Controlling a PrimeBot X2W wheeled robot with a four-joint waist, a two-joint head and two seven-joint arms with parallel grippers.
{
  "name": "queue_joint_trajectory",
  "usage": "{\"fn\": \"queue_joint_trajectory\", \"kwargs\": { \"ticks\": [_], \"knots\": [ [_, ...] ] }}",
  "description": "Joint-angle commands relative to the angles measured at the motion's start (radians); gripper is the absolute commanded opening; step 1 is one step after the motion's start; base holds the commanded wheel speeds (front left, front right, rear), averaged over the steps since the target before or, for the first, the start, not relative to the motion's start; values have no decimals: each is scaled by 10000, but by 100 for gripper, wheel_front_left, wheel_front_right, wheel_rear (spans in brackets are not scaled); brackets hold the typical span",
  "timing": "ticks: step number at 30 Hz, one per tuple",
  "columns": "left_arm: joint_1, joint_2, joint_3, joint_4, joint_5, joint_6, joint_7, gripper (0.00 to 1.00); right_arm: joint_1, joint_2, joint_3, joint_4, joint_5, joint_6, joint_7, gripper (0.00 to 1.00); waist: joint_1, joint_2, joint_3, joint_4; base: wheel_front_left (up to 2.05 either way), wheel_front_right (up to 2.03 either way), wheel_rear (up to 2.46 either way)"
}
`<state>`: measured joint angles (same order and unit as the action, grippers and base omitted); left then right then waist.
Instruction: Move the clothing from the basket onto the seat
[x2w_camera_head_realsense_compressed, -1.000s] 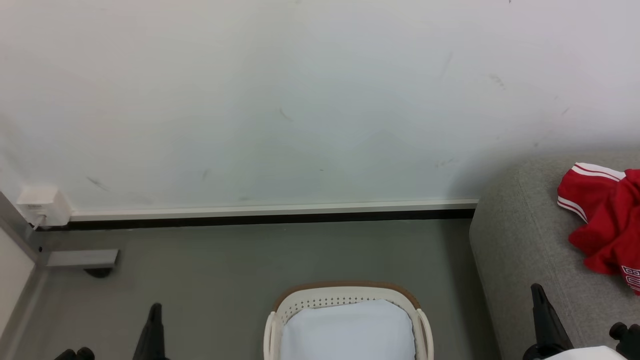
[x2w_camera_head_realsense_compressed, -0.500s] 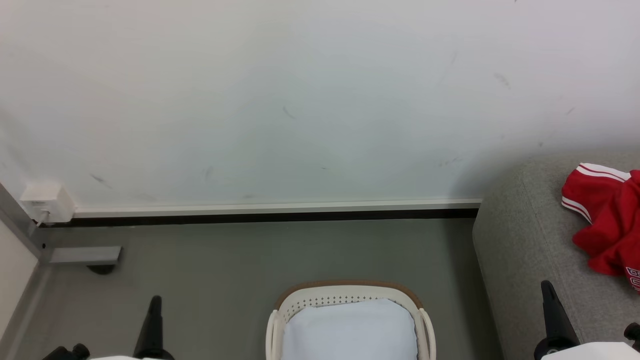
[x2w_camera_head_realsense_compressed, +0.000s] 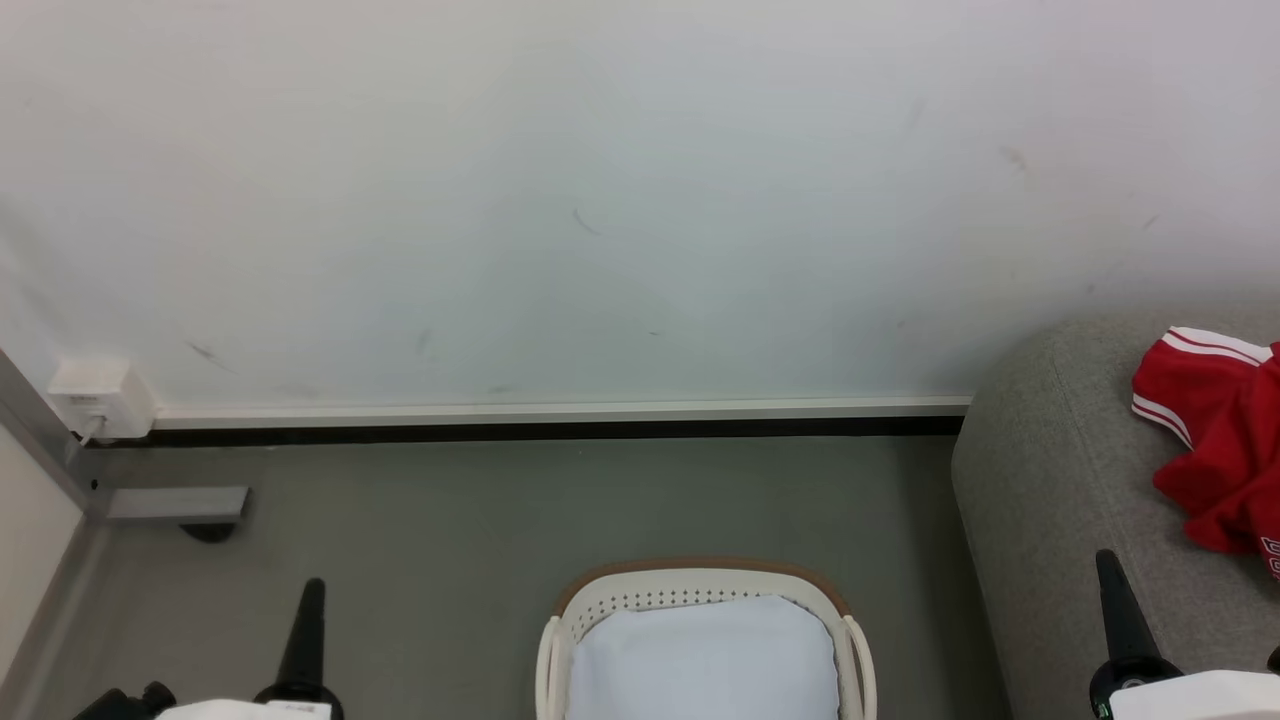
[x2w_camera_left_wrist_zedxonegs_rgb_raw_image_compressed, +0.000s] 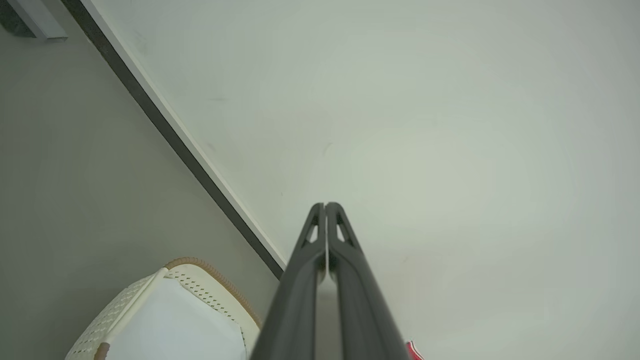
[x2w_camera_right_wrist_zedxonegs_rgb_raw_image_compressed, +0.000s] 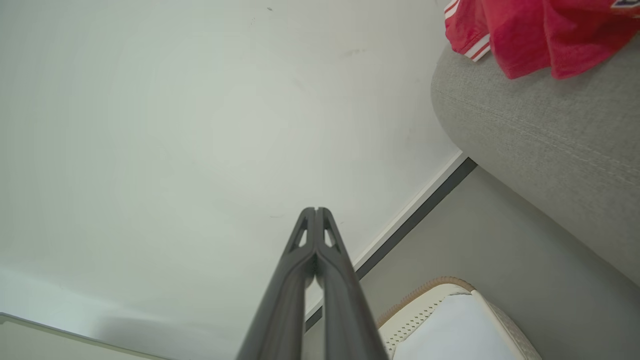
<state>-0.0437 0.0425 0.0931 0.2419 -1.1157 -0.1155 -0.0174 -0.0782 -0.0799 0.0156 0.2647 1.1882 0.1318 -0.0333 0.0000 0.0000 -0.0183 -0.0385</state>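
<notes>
Red striped clothing (x2w_camera_head_realsense_compressed: 1215, 440) on grey woven seat (x2w_camera_head_realsense_compressed: 1060, 480), near its left edge; cream perforated basket (x2w_camera_head_realsense_compressed: 700, 582) apart, left; left gripper (x2w_camera_left_wrist_zedxonegs_rgb_raw_image_compressed: 325, 206), right gripper (x2w_camera_right_wrist_zedxonegs_rgb_raw_image_compressed: 316, 210) pinched together.

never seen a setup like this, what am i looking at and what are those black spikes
This is a wheeled robot with two arms. The picture with both spikes comes from a head camera looking down at floor and wall. The black spikes are its left gripper and right gripper, each two long fingers pressed shut, holding nothing. The other two pictures come from wrist cameras looking along those fingers. Between the arms stands the basket, with a white lining inside. The red clothing lies on the grey seat at the right.
</notes>
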Motion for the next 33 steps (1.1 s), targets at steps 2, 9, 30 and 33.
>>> {"fn": "queue_joint_trajectory", "kwargs": {
  "ticks": [2, 9, 30, 33],
  "knots": [
    [-231, 85, 69, -99, -390, -73, 100, 0, -187, -13, -116, -101, 319, -11, 84, 0, 0, 0, 7, 14, 0, 0, 0],
    [-314, 90, 96, -85, -1060, -68, 287, 0, -236, -1, -248, -108, 938, -12, 252, 0, 0, 0, 28, 58, 0, 0, 0],
    [-534, 102, 162, -42, -2859, -82, 790, 0, -307, 26, -619, -138, 2565, -16, 731, 0, 0, 0, 90, 191, 0, 0, 0],
    [-553, 104, 170, -35, -3118, -76, 842, 0, -321, 31, -673, -143, 2800, -16, 777, 0, 0, 0, 99, 210, 0, 0, 0]
  ]
}}
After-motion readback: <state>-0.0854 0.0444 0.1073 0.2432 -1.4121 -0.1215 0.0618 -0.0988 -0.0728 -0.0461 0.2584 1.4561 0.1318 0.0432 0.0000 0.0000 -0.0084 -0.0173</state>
